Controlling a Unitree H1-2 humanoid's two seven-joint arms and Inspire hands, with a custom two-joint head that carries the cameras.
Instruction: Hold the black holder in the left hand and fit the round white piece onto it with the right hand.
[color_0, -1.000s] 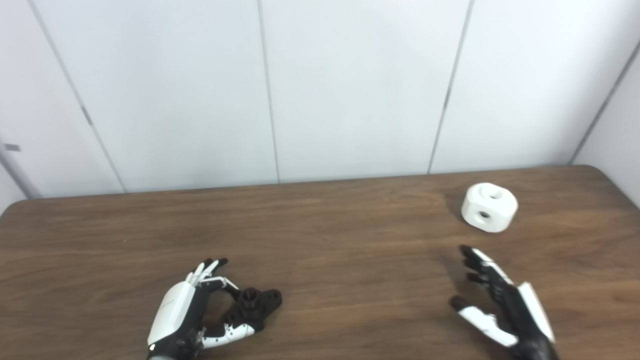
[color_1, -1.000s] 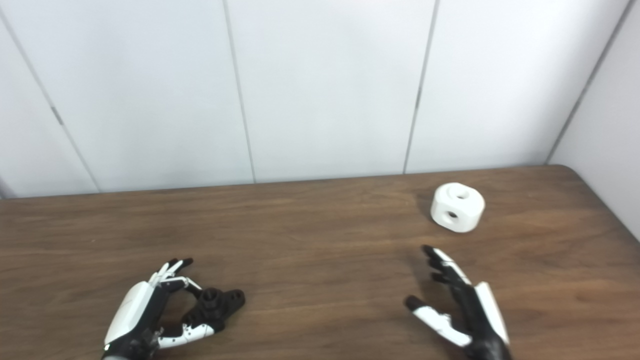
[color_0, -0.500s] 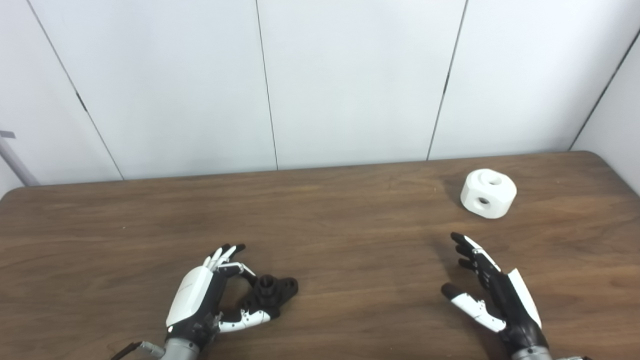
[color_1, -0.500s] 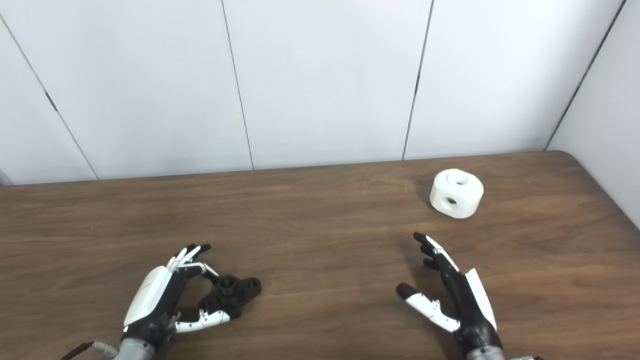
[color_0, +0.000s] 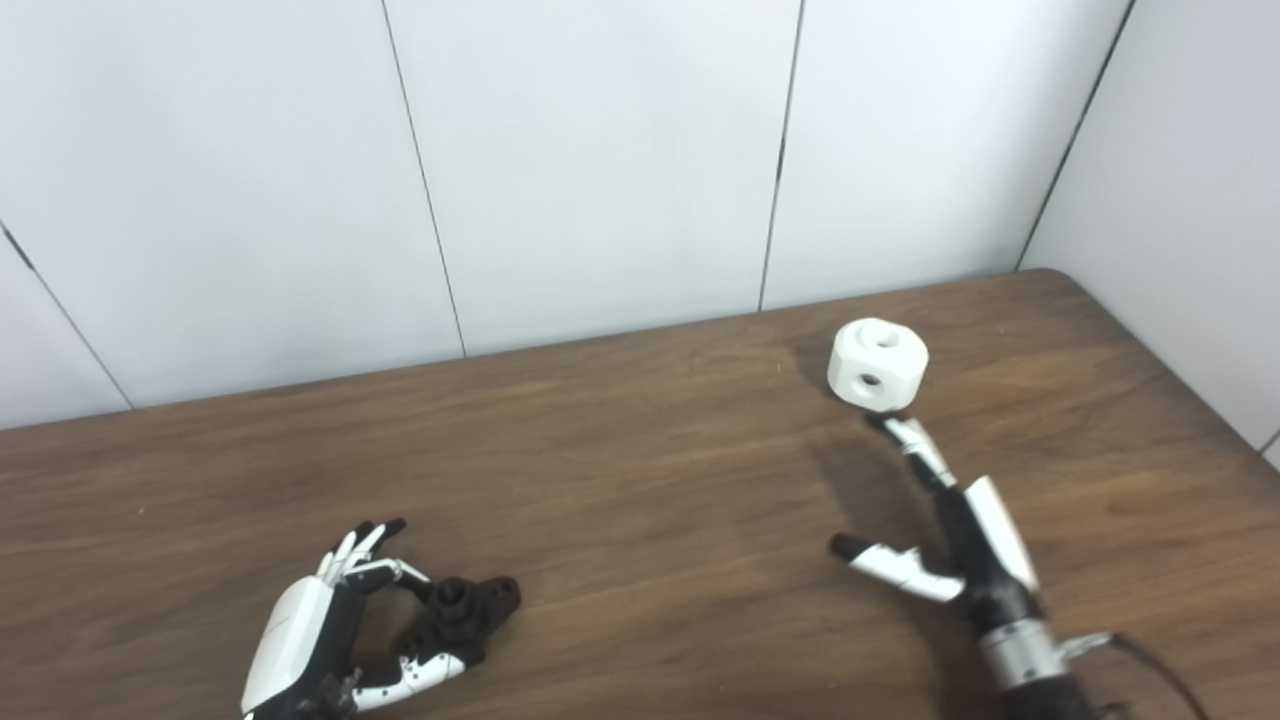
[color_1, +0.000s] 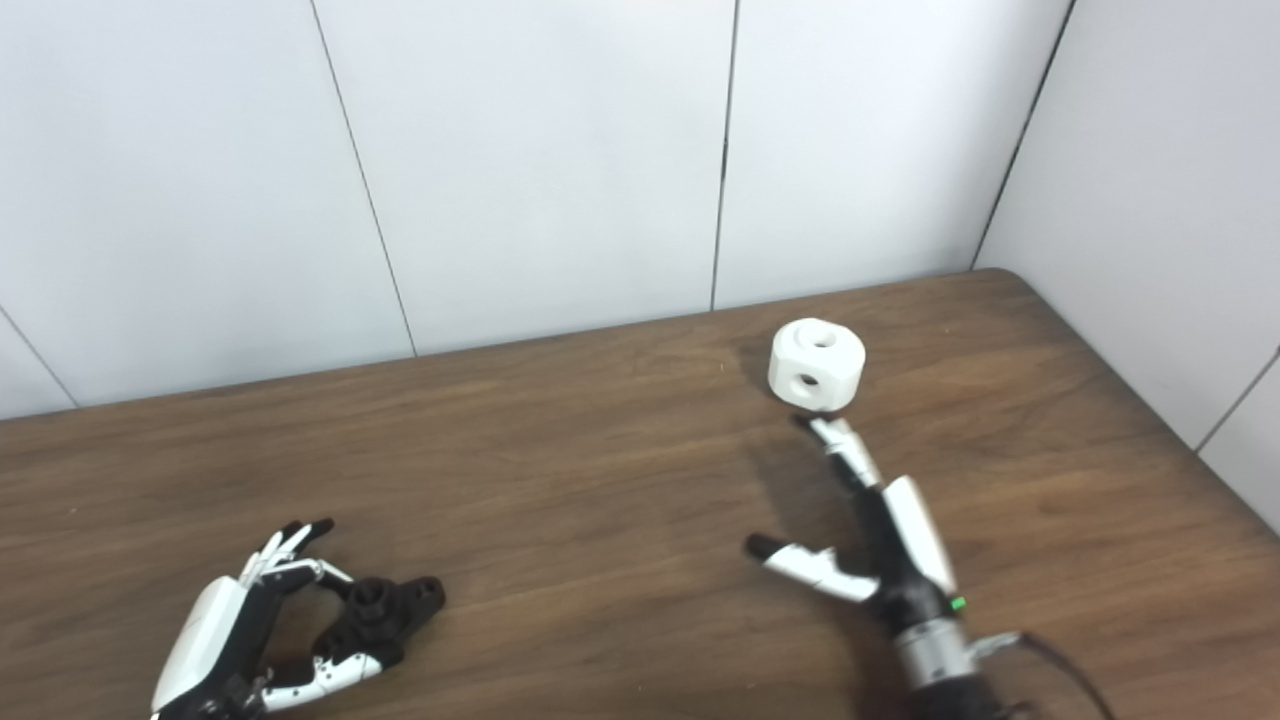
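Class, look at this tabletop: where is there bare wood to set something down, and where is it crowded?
Bare: the wide stretch of table between the left hand and right hand, and the back-left area by the wall. Crowded: around the black holder at the left hand, and where the right hand's fingertips near the round white piece.

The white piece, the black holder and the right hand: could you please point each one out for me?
white piece (color_0: 877, 365): left eye view, its front face.
black holder (color_0: 462, 613): left eye view, its middle.
right hand (color_1: 885, 545): right eye view, middle of the hand.
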